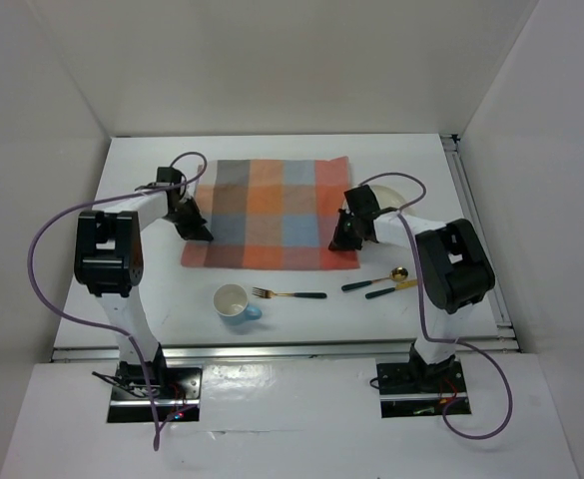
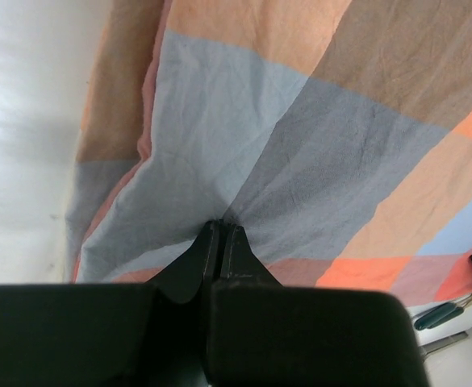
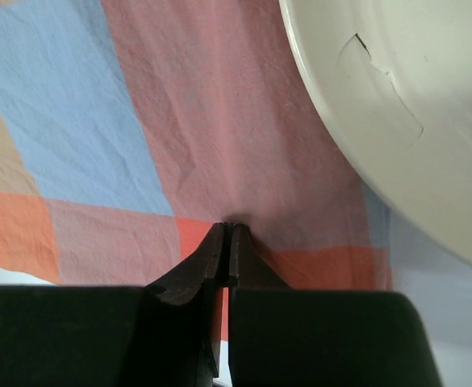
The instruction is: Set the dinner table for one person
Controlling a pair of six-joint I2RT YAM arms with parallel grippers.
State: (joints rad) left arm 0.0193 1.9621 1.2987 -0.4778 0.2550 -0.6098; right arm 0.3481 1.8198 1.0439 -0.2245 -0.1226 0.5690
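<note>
Top external | table (image 1: 142, 185): rigid, fixed, lies under everything, nothing to grasp | mat (image 1: 267, 215): soft, light cloth, likely sags and wrinkles, best held at near corners | left gripper (image 2: 222, 230), right gripper (image 3: 229, 230): both pinched together on mat's near edge

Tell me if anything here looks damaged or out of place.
The mat lies slightly askew, its left edge folded over, pinched at the near corners by the left gripper and right gripper. The plate at its right edge has a jagged line, possibly a crack or chip. The cup stands upright.
</note>
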